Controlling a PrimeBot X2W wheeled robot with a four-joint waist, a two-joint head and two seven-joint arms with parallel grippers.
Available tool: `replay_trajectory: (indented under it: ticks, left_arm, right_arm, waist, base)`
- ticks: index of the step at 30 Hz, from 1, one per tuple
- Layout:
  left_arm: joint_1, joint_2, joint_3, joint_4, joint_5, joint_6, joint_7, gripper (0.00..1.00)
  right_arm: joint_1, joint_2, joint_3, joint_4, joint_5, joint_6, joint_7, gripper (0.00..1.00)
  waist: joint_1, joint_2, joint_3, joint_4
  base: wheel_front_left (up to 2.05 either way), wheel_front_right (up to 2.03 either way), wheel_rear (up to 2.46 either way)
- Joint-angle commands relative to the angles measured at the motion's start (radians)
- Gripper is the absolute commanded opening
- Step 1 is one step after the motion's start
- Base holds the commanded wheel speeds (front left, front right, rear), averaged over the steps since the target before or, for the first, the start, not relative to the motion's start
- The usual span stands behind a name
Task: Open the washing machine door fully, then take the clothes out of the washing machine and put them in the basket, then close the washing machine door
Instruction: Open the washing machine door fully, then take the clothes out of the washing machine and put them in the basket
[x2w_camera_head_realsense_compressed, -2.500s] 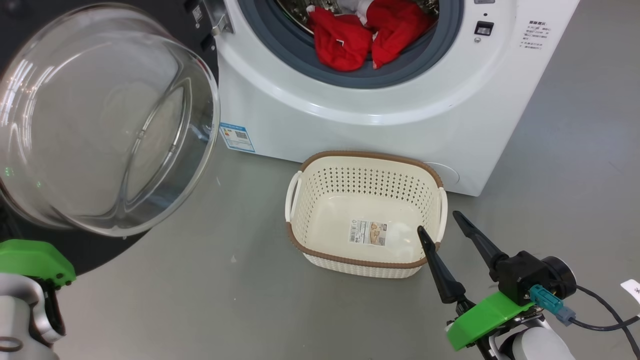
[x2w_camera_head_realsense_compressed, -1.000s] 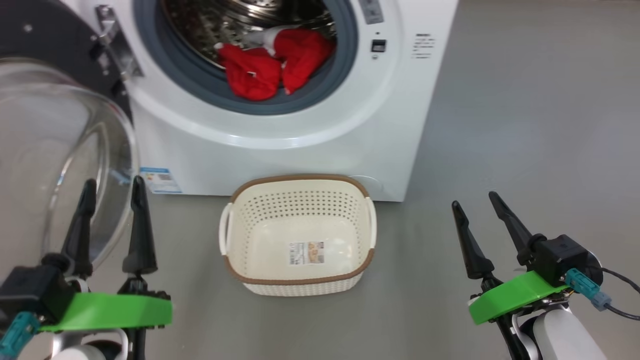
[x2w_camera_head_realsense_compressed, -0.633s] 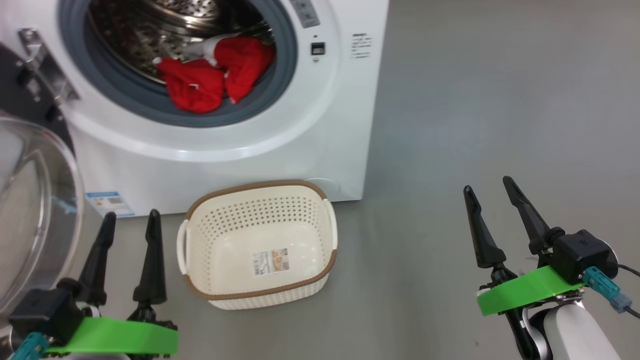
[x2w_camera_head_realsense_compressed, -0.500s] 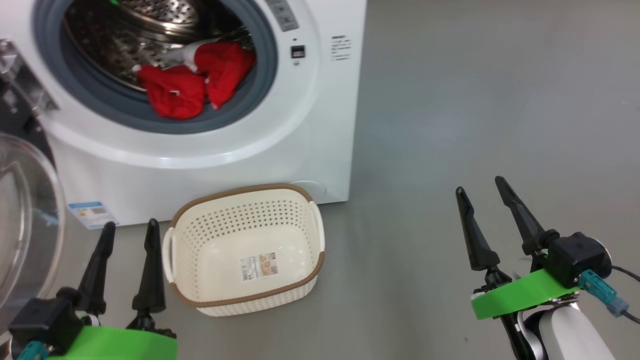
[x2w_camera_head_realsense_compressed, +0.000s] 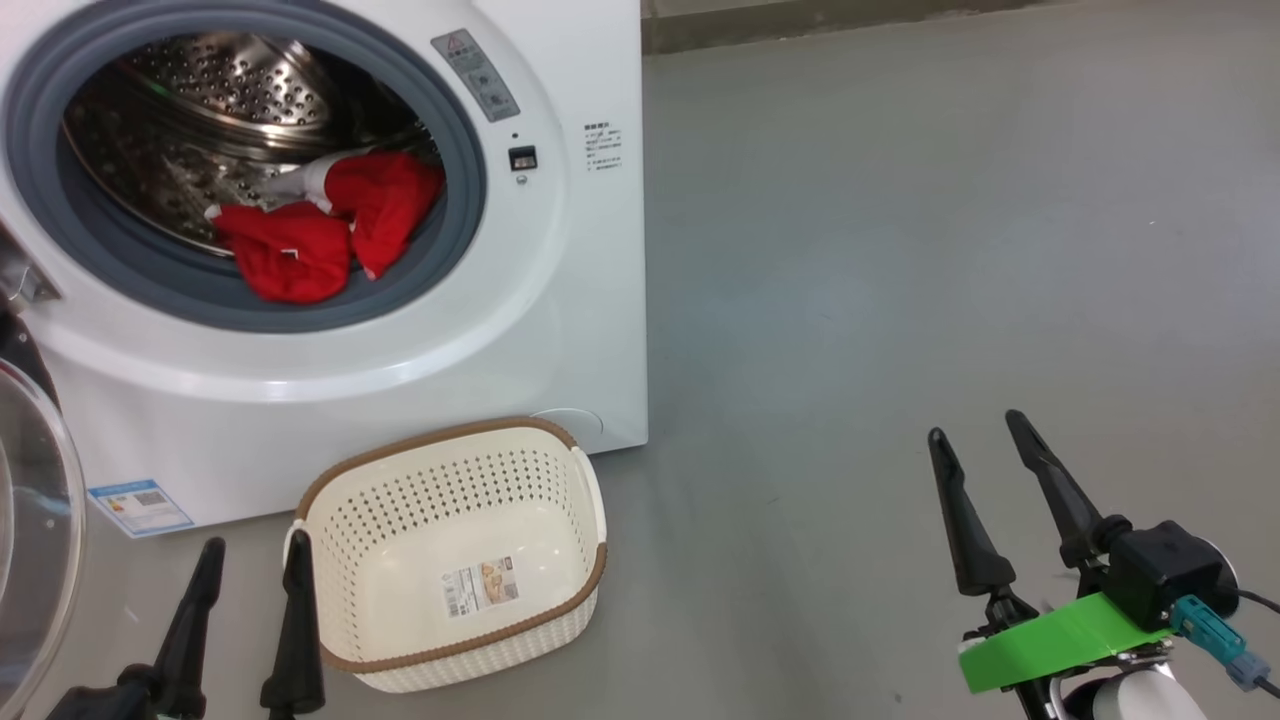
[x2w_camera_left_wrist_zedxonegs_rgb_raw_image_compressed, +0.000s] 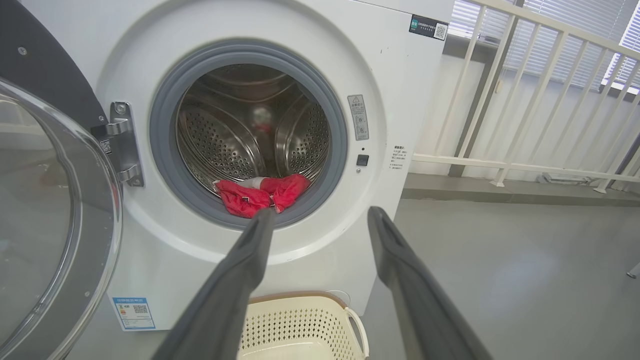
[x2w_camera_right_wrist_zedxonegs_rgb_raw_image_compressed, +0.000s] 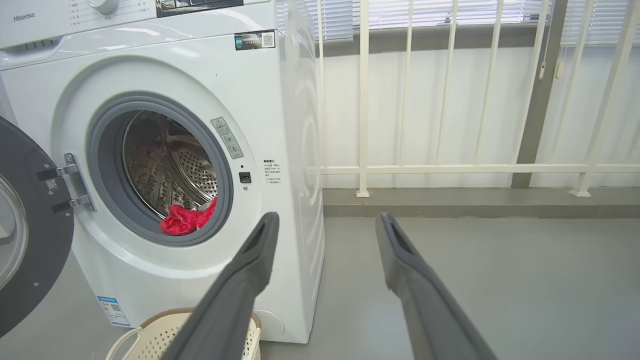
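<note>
The white washing machine (x2w_camera_head_realsense_compressed: 560, 300) stands at the left with its door (x2w_camera_head_realsense_compressed: 25, 560) swung wide to the left, glass bowl bulging outward. Red clothes (x2w_camera_head_realsense_compressed: 320, 230) lie at the front lip of the steel drum, resting on the grey ring. The cream basket (x2w_camera_head_realsense_compressed: 450, 560) sits empty on the floor just before the machine. My left gripper (x2w_camera_head_realsense_compressed: 255, 555) is open, low beside the basket's left handle. My right gripper (x2w_camera_head_realsense_compressed: 975, 440) is open over bare floor, well to the right. In the left wrist view the clothes (x2w_camera_left_wrist_zedxonegs_rgb_raw_image_compressed: 260, 192) lie just beyond the open fingers (x2w_camera_left_wrist_zedxonegs_rgb_raw_image_compressed: 250, 255).
Grey floor (x2w_camera_head_realsense_compressed: 900, 250) spreads to the right of the machine. A white railing (x2w_camera_right_wrist_zedxonegs_rgb_raw_image_compressed: 450, 167) on a low kerb runs behind, with blinds beyond. The open door (x2w_camera_right_wrist_zedxonegs_rgb_raw_image_compressed: 30, 240) takes up the space left of the machine.
The head camera has swung right and up, so machine, basket and door slid left in view. The left gripper has opened, the right stays open, and both have risen slightly and turned.
</note>
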Motion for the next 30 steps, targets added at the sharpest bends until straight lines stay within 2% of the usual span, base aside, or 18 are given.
replay_trajectory:
  ticks: [1,30]
  left_arm:
    - [-0.015,0.024,0.040,-0.021,0.009,0.009,-0.010,1.00]
    - [0.036,0.031,0.057,-0.018,0.008,0.046,-0.008,1.00]
  right_arm:
    - [-0.005,0.001,0.019,-0.032,-0.001,0.006,-0.006,1.00]
    - [0.041,0.001,0.001,-0.035,-0.015,0.006,-0.006,1.00]
  waist:
    - [0.0000,-0.0001,-0.006,-0.005]
    - [0.0000,-0.0001,-0.012,0.017]
  base:
    - [0.00,0.00,0.00]
    - [0.09,-0.09,0.00]
